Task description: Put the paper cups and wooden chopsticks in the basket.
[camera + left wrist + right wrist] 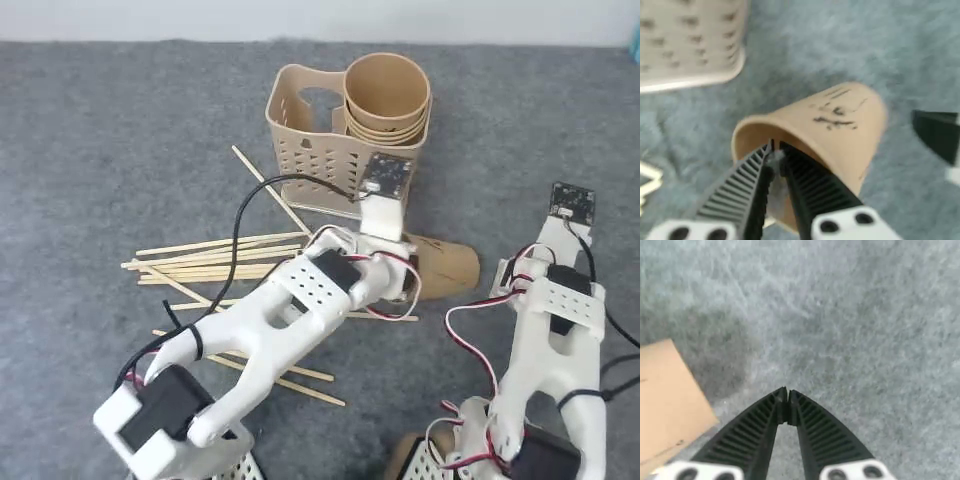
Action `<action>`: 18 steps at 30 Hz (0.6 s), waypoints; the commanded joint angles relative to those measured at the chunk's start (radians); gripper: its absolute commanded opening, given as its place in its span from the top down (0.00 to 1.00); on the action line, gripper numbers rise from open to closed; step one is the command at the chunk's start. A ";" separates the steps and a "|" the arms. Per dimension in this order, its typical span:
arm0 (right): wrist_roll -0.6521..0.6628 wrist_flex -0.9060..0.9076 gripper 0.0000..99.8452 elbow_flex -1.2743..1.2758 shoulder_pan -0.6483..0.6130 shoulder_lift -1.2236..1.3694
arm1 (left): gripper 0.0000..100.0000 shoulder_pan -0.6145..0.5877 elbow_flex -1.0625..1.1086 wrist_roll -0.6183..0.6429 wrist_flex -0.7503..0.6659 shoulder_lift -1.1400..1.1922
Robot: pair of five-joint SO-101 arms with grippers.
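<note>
Lying cup: the lying cup (840, 125) is on its side on the carpet (120, 130), just in front of the basket (300, 150), below the end that holds the stacked cups (388, 95).
Long axis: it runs roughly along the basket's front wall, with the mouth facing the left arm and the base pointing away from it.
Left gripper: the left gripper (776, 150) is at the cup's mouth. Its jaws are clenched on nothing, both fingertips together over the open mouth.
Right gripper: the right gripper (787, 400) has its jaws pressed together on nothing. It hangs over bare carpet on the far side of the lying cup from the basket's chopstick end, with the cup's base just beside it.
Nearer arm: the left one, since it already is at the mouth.
Key relation: the basket lies just beyond the jaws and slightly to one side — I judge the coming move to be a shift over the cup with the jaws opening. The cup must later tip from lying to base-down, because it still lies unheld on the carpet.
Risk: a thin rim pinch may let the cup pivot or slip.
Stacked cups: several, nested upright in 1 end of the basket.
Chopsticks: the chopsticks (215, 260) lie loose on the carpet in front of the basket's other end — none of them are in it.
</note>
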 commanded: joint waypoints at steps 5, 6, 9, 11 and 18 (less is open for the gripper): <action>-0.011 -0.019 0.99 -0.021 0.015 0.001 | 0.99 0.081 -0.226 0.054 -0.006 0.037; -0.011 -0.018 0.99 -0.021 0.015 0.001 | 0.99 0.091 -0.260 0.054 -0.006 0.063; -0.009 -0.016 0.99 -0.011 0.016 0.001 | 0.99 0.115 -0.378 0.052 -0.003 0.178; -0.009 -0.016 0.99 -0.008 0.030 0.001 | 0.99 0.130 -0.467 0.049 0.009 0.262; -0.012 -0.018 0.99 -0.017 0.186 -0.012 | 0.99 0.161 -0.843 0.049 0.193 0.511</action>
